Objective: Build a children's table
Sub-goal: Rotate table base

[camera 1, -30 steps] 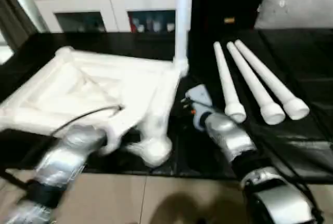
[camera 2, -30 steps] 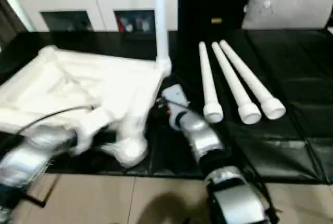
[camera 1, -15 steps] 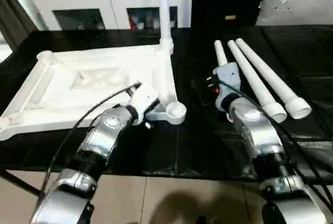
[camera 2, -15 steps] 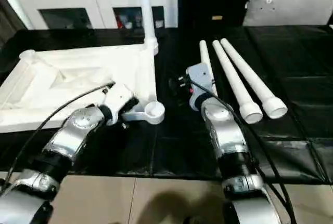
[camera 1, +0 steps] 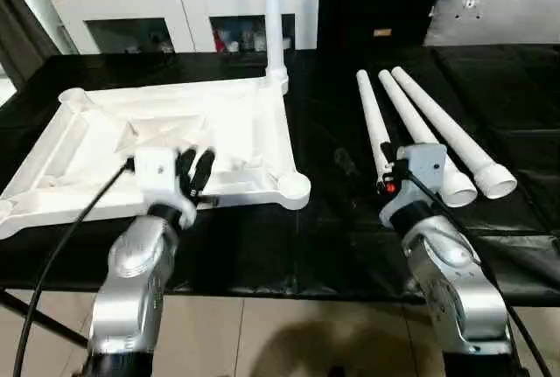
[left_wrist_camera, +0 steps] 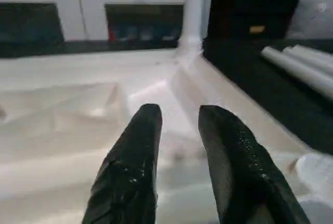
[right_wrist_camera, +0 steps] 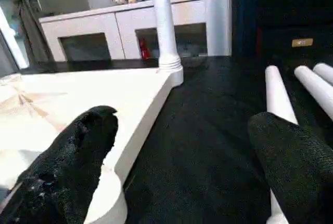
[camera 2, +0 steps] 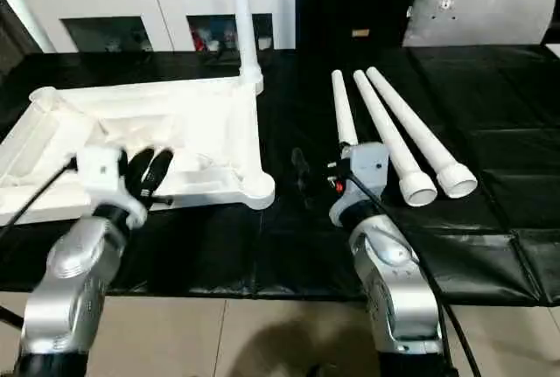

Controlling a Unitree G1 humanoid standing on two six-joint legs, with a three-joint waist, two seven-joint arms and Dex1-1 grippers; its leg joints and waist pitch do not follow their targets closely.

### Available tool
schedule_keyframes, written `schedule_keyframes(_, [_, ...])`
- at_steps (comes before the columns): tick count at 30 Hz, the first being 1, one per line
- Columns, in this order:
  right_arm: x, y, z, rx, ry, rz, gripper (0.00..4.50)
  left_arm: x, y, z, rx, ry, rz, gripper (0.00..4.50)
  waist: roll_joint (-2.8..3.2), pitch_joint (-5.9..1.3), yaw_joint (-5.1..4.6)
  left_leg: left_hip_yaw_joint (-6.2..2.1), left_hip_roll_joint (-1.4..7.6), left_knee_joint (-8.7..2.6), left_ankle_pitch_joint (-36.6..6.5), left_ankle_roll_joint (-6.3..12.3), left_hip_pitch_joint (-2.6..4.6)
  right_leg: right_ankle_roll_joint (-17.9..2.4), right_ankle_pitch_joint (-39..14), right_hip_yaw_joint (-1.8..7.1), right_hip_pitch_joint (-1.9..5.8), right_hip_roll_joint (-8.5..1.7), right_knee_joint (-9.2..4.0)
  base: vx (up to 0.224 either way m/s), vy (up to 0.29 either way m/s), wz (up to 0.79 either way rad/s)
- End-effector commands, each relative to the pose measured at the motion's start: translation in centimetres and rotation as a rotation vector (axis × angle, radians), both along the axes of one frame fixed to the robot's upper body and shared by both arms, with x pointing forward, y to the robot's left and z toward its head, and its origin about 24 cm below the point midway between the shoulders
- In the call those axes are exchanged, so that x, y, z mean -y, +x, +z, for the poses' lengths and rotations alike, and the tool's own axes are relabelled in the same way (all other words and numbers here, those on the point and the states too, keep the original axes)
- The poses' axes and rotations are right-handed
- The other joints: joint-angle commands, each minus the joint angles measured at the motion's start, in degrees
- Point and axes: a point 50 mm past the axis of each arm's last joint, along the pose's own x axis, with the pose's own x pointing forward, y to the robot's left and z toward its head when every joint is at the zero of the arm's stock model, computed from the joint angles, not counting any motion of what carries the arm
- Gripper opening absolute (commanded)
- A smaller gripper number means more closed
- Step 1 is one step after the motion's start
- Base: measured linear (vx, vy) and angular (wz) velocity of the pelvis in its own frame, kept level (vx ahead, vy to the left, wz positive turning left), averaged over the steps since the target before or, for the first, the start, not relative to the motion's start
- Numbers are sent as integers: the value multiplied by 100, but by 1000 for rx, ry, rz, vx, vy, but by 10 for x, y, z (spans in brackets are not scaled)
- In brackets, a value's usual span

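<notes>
Both arms had risen since the earlier frames. Then, the left gripper (camera 1: 194, 170) was at the near edge of the tabletop (camera 1: 236, 123) and the right gripper (right_wrist_camera: 182, 151) was out among the loose legs (camera 1: 420, 128). The tabletop, blurred and tilted a second earlier, now lay flat and still.

Tabletop was upside down on the black mat (camera 1: 332, 219), ribbed underside up, so the corner sockets faced upward to take legs. One leg (camera 1: 272, 10) already stood upright in the far corner socket on my right side. The near socket on that side (camera 1: 295, 186) was empty. Three loose legs lay side by side on the mat to the right of the tabletop, wide ends toward me, well apart from the tabletop.

Left gripper: fingers (left_wrist_camera: 136, 156) a narrow gap apart, holding nothing, hovering over the tabletop's near rim. Right gripper: jaws wide, empty, above bare mat between the tabletop's near socket and the closest loose leg, just beside that leg.

My judgement: one leg done, three left; the right gripper was placed to pick up the nearest leg next.
</notes>
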Motion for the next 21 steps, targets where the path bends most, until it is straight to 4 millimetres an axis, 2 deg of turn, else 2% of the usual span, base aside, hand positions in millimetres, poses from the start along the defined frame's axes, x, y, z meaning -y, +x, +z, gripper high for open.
schedule_keyframes(1, [-1,-2,4,-18,-5,8,450,4,-4,6,3,61,-34,184,-86,-286,-40,-69,129,-478,-1115,443,-76,554,-3086,228,339,-291,-626,0,0,0])
schedule_keyframes(3, [2,-3,6,-14,-4,-12,450,3,-6,9,22,108,13,195,-73,-275,-52,-91,166,-510,-1192,410,-66,464,-2980,255,336,-302,-605,0,0,0])
schedule_keyframes(5, [5,-5,5,-30,18,-10,450,3,-7,11,19,116,36,218,-66,-281,-52,-88,164,-514,-1158,411,-64,354,-2827,285,350,-329,-596,0,0,0])
schedule_keyframes(8, [9,-9,1,-66,14,-18,450,2,-8,13,7,112,35,241,-113,-321,-12,-92,187,-517,-700,468,-105,102,-2206,363,394,-353,-490,0,0,0])
schedule_keyframes(11, [8,-13,0,-91,24,-10,450,0,-9,14,9,105,35,263,-86,-353,37,-81,186,-486,-308,558,-104,-113,-1796,394,394,-368,-420,0,0,0])
schedule_keyframes(12, [9,-14,-1,-66,-52,-56,450,2,-10,14,7,109,23,268,-85,-365,40,-80,182,-473,-153,566,-110,-169,-1608,402,394,-364,-387,0,0,0])
schedule_keyframes(14, [11,-14,-3,-66,-64,-82,450,2,-11,14,2,106,20,280,-89,-374,50,-71,177,-463,19,579,-116,-249,-1416,414,405,-368,-354,0,0,0])
schedule_keyframes(15, [13,-15,-3,-76,-63,-97,450,3,-11,14,3,106,20,291,-64,-368,58,-69,174,-466,40,614,-113,-294,-1399,415,412,-375,-351,0,0,0])
schedule_keyframes(16, [14,-15,-3,-77,-79,-99,450,3,-12,14,6,104,19,302,-71,-363,57,-68,179,-466,29,621,-114,-297,-1415,412,409,-366,-356,0,0,0])
schedule_keyframes(19, [18,-17,-4,-108,-155,-136,450,2,-13,14,11,97,14,321,-41,-344,53,-63,180,-477,-93,581,-102,-265,-1559,408,412,-353,-376,0,0,0])
schedule_keyframes(20, [18,-18,-4,-113,-155,-131,450,2,-13,15,12,97,11,321,-63,-338,43,-53,171,-484,-216,561,-97,-225,-1687,405,414,-352,-406,0,0,0])
schedule_keyframes(21, [17,-19,-3,-98,-161,-124,450,2,-12,15,9,103,13,346,-30,-327,25,-76,208,-509,-442,469,-69,-90,-1889,361,393,-289,-466,0,0,0])
